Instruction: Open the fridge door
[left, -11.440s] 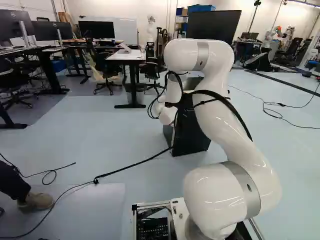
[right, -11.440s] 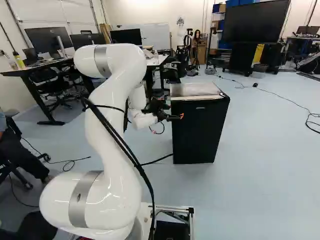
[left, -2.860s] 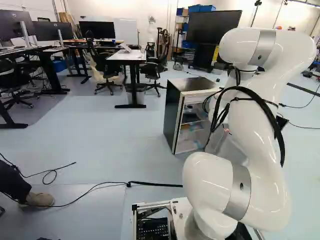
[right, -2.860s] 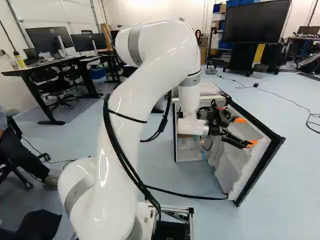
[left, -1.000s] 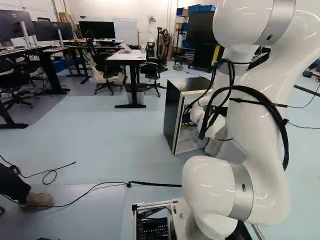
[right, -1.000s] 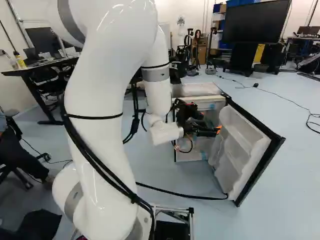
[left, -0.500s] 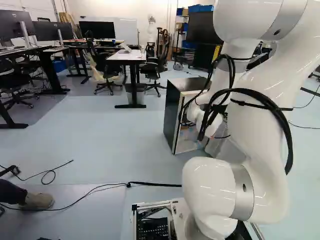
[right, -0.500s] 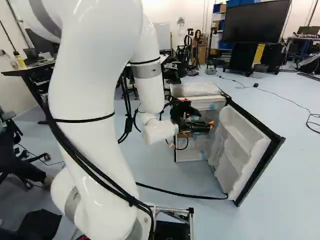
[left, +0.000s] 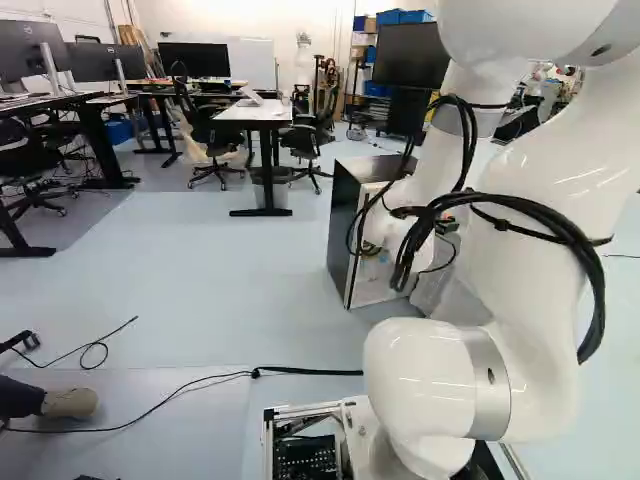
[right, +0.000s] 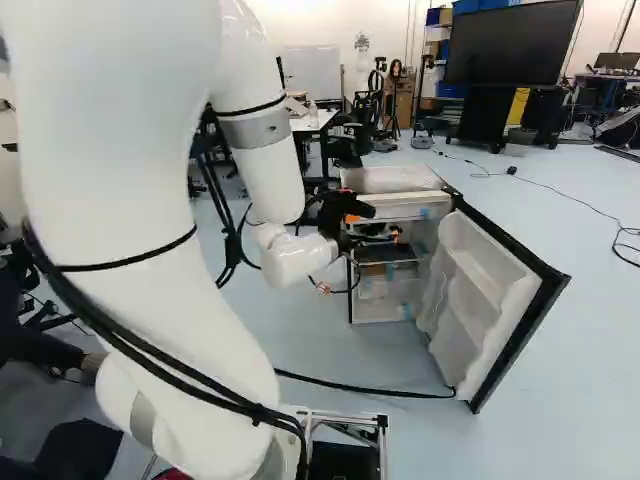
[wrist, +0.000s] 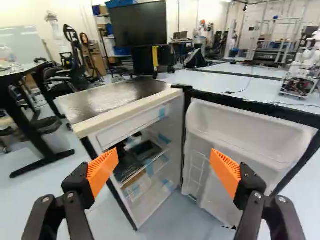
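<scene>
In wrist view: fridge door (wrist: 240, 142) open | claw (right: 376, 230) spread apart | left base view: fingertips hidden

Robotics lab, apparently, with another robot (wrist: 300, 72), monitors (left: 85, 62), desks (left: 250, 112), office chairs (left: 205, 130)

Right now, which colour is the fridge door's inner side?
White inner side, clearest in the wrist view.

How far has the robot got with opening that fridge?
The opening looks done: the door stands wide, and the inside of the fridge shows. Nothing is in hand: the gripper is open, with nothing gripped between its fingers. What's left is probably just moving the arm away from the fridge, if that's wanted.
</scene>
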